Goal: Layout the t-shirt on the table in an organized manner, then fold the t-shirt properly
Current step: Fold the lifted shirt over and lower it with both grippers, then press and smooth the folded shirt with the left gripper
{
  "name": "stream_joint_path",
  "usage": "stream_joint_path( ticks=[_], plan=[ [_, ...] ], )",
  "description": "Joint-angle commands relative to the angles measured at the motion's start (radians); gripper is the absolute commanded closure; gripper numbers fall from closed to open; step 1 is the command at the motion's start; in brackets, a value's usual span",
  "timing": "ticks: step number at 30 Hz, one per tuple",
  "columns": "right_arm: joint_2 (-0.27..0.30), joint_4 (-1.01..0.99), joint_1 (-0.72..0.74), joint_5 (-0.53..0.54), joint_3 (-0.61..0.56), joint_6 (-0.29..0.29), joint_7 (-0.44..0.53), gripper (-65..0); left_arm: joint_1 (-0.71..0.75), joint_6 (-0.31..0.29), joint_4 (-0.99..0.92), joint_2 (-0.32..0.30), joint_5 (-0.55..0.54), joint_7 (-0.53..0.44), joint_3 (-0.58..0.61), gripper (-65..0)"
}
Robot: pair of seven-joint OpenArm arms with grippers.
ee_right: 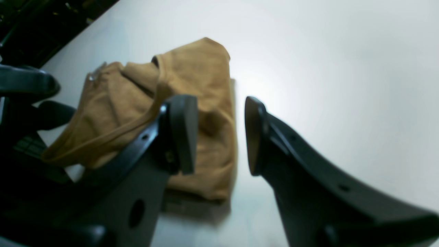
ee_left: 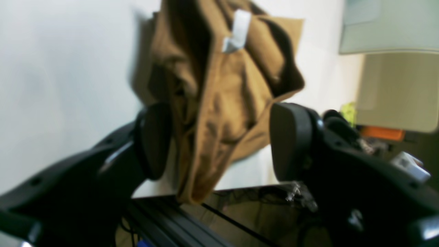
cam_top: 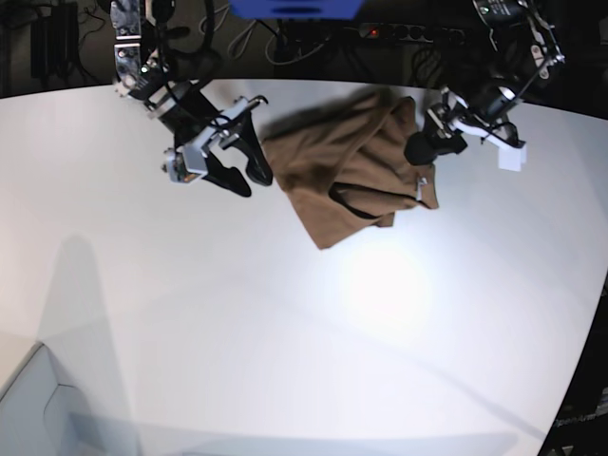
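Cotton t-shirt (cam_top: 351, 171), soft, light and limp, lies crumpled at the worktop's (cam_top: 285, 332) far edge between both grippers' open, empty jaws; I'd pinch hem or shoulder seams.

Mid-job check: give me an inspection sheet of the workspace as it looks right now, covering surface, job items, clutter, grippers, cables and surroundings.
Surface: white table, bare apart from the shirt, bright glare patch near its middle.
Job's things: tan-brown t-shirt bunched in a crumpled heap near the far edge, not laid out; white tag showing.
Clutter: nothing seen on the table.
Grippers: left gripper open, jaws either side of a shirt fold, not clamped; right gripper open, empty, beside the shirt.
Cables: dark cables and a power strip beyond the far edge.
Surroundings: dark floor area behind; pale box at the near corner.
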Motion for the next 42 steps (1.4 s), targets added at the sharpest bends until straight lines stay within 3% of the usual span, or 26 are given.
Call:
stream_joint_path(
  ticks=[1, 5, 11, 18, 23, 27, 28, 35, 38, 42],
  plan=[
    [-0.001, 0.019, 0.002, 0.02, 0.0, 0.011, 0.028, -21.5, -0.006, -0.006, 0.017, 0.012, 0.006, -0.001, 0.0, -43.4],
    [-0.001, 0.022, -0.011, 0.018, 0.0, 0.011, 0.028, -21.5, -0.015, -0.008, 0.015, 0.052, 0.106, -0.003, 0.0, -43.5],
    [-0.001, 0.022, -0.016, 0.018, 0.0, 0.011, 0.028, -21.5, -0.078, -0.008, -0.029, 0.095, 0.164, 0.003, 0.003, -43.5],
    [0.0, 0.023, -0.018, 0.018, 0.0, 0.011, 0.028, -21.5, -0.135, -0.008, -0.193, 0.033, 0.167, -0.004, 0.126, -43.4],
    [-0.001, 0.023, -0.018, 0.018, 0.043, 0.011, 0.028, -21.5, -0.17, -0.009, -0.288, 0.026, 0.17, -0.006, 0.144, -43.0],
    [0.0, 0.023, -0.018, 0.02, 0.06, 0.011, 0.028, -21.5, -0.21, -0.014, -0.321, 0.03, 0.265, -0.006, 0.146, -42.0],
    [0.0, 0.023, -0.018, 0.02, 0.068, 0.011, 0.028, -21.5, -0.221, -0.014, -0.325, 0.033, 0.297, -0.006, 0.146, -39.0],
    [0.0, 0.023, -0.016, 0.02, 0.105, 0.011, 0.028, -21.5, -0.305, -0.014, -0.383, 0.029, 0.419, -0.006, 0.146, -0.3],
    [0.0, 0.023, -0.016, 0.021, 0.137, 0.011, 0.028, -21.5, -0.361, -0.014, -0.419, 0.001, 0.494, -0.004, 0.205, -1.3],
    [0.0, 0.023, -0.016, 0.021, 0.195, 0.011, 0.028, -21.5, -0.443, -0.014, -0.448, -0.06, 0.546, -0.018, 0.397, -0.1]
  ],
)
